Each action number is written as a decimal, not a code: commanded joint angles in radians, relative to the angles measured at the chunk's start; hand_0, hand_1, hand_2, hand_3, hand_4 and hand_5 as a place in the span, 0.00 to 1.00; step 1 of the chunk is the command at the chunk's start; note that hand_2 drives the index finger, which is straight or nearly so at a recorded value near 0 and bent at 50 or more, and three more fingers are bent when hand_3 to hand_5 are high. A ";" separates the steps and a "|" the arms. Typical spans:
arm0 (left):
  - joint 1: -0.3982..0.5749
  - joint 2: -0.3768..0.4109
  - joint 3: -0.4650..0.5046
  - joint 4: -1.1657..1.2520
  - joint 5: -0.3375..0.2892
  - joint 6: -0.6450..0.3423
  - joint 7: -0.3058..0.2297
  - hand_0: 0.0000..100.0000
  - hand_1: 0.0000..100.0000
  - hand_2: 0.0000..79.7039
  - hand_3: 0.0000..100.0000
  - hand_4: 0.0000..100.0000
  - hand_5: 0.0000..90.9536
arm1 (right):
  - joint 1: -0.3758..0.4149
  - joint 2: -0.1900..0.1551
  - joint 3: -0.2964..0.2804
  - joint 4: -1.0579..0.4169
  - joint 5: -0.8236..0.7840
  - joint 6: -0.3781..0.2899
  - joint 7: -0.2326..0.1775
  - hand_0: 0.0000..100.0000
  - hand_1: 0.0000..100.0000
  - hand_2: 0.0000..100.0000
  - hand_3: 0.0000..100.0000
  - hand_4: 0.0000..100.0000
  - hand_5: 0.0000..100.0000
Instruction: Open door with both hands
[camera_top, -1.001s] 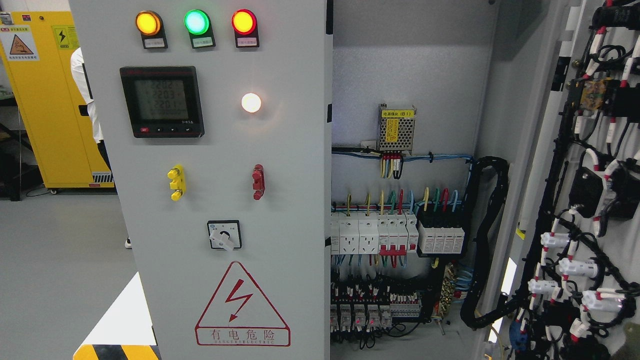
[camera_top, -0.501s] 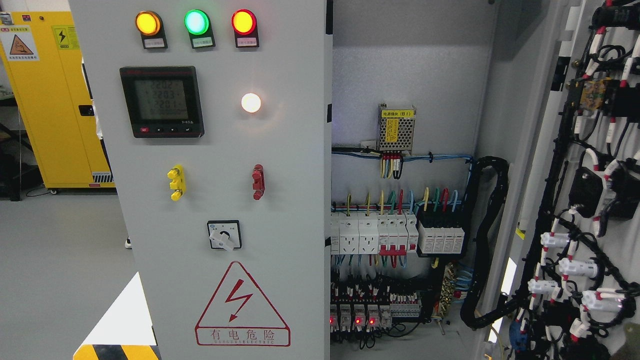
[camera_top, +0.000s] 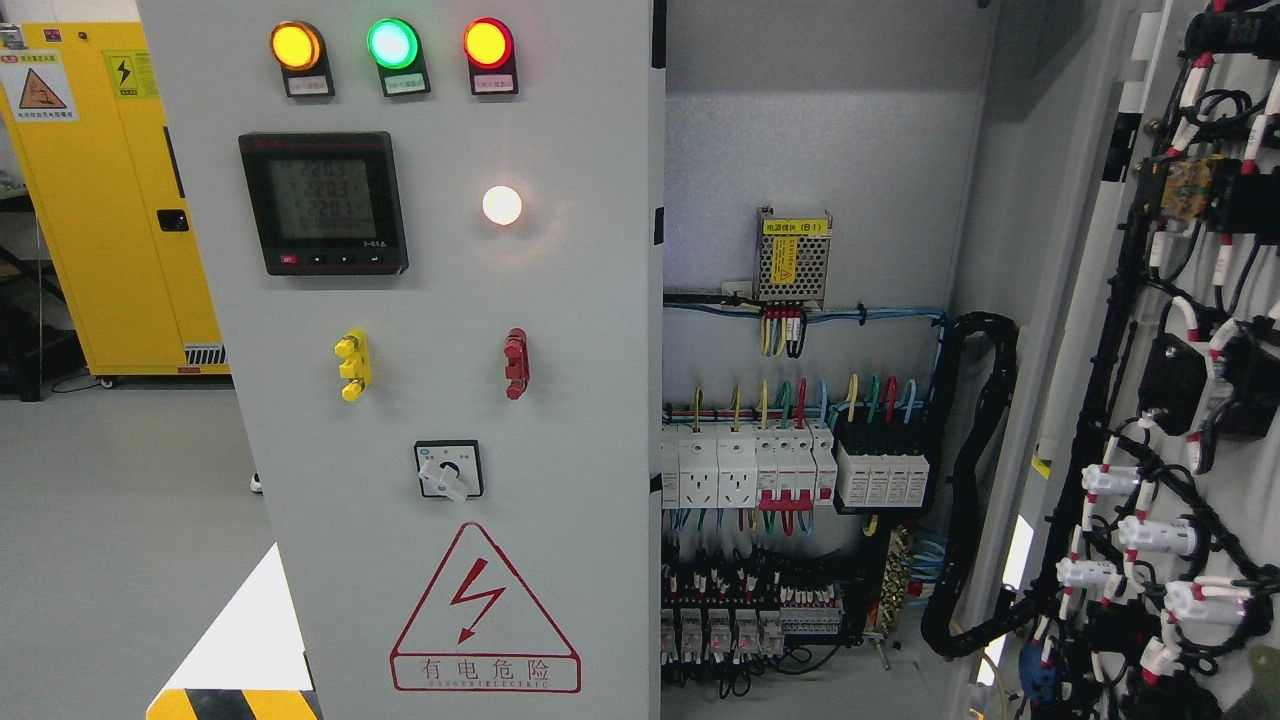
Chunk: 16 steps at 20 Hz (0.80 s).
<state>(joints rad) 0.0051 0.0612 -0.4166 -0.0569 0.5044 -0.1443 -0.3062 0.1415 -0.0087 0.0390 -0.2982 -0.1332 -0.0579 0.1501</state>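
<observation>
Standing swung wide at far right, the wired door, stiff, heavy sheet steel, best gripped along its bare free edge; closed left door; neither hand in view.

Bright, even overhead light, sharp focus throughout. Glare halo around white indicator lamp; amber, green, red lamps glowing, slightly overexposed. Meter display dim, digits faint. Soft shade inside cabinet interior. Mild edge distortion.

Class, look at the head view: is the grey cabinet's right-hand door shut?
No: the grey right-hand door stands swung open, exposing the white circuit breakers inside.
</observation>
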 joint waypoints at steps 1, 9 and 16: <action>0.026 0.002 -0.001 0.015 0.000 0.005 -0.008 0.12 0.56 0.00 0.00 0.00 0.00 | 0.113 0.000 0.074 -0.523 0.000 -0.022 0.016 0.00 0.50 0.04 0.00 0.00 0.00; 0.027 -0.004 -0.001 0.019 -0.001 0.005 0.053 0.12 0.56 0.00 0.00 0.00 0.00 | 0.242 -0.057 0.177 -1.151 -0.002 -0.026 0.012 0.00 0.50 0.04 0.00 0.00 0.00; 0.027 -0.007 -0.002 0.017 -0.001 0.005 0.101 0.12 0.56 0.00 0.00 0.00 0.00 | 0.256 -0.053 0.177 -1.530 -0.005 -0.028 0.011 0.00 0.50 0.04 0.00 0.00 0.00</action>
<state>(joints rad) 0.0004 0.0585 -0.4172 -0.0442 0.5033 -0.1385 -0.2137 0.3692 -0.0450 0.1674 -1.2016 -0.1359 -0.0838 0.1689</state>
